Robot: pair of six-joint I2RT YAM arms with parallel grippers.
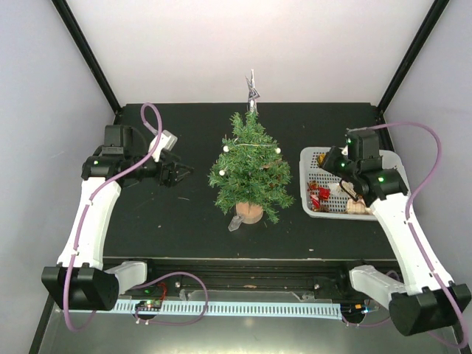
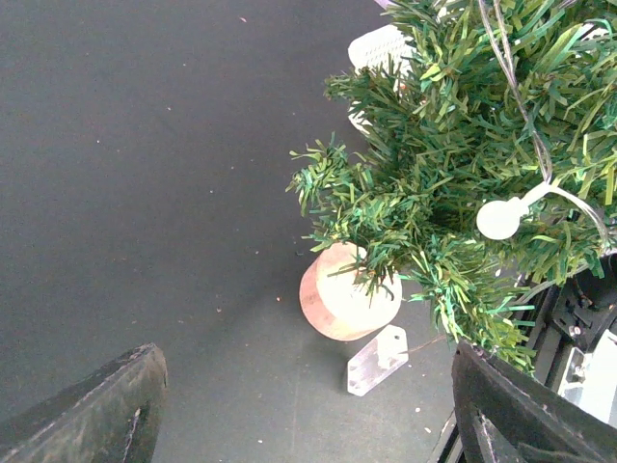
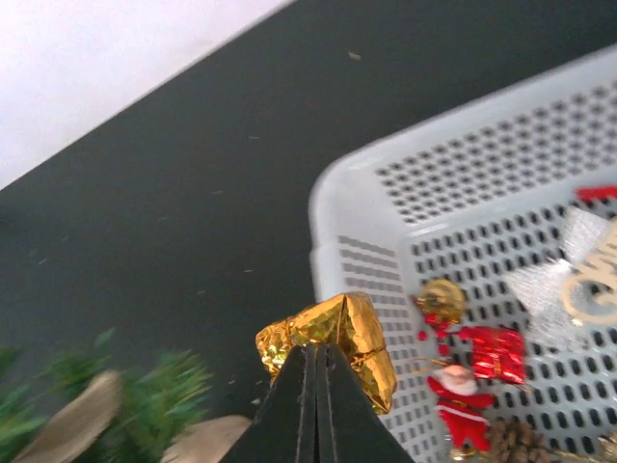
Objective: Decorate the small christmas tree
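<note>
The small christmas tree stands mid-table on its round wooden base, with a white bulb string and a silver topper. My left gripper is open and empty to the left of the tree. In the left wrist view the tree, its base and a clear tag lie ahead. My right gripper hangs over the left part of the white basket. Its jaws are shut, with a gold foil ornament held at the tips above the basket's corner.
The basket holds a Santa figure, a red gift, a gold ball, a pine cone and a wooden ornament. Black frame posts and white walls stand round the table.
</note>
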